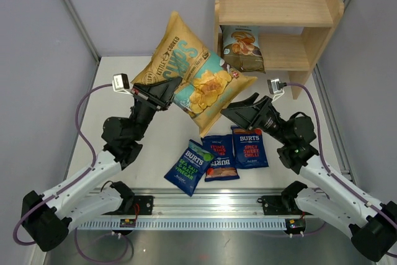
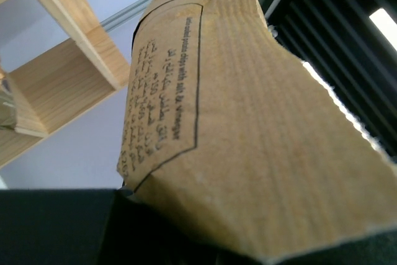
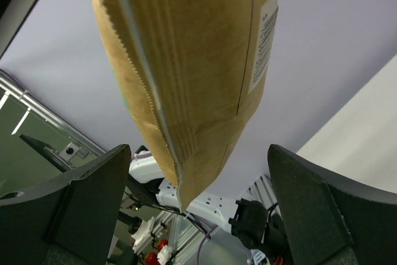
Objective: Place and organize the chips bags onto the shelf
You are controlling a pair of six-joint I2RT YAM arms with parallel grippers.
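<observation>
My left gripper is shut on the left edge of the large tan-and-teal CHIPS bag and holds it tilted in the air, left of the shelf. The bag's tan back fills the left wrist view. My right gripper is open under the bag's lower corner; that corner hangs between the fingers without touching. The light-blue-and-olive bag stands on the shelf's lower tier at its left. Three dark-blue BURTS bags lie on the table.
The shelf's top tier is bare, and the lower tier has room right of the standing bag. Grey walls close in the table on the left, back and right. A metal rail runs along the near edge.
</observation>
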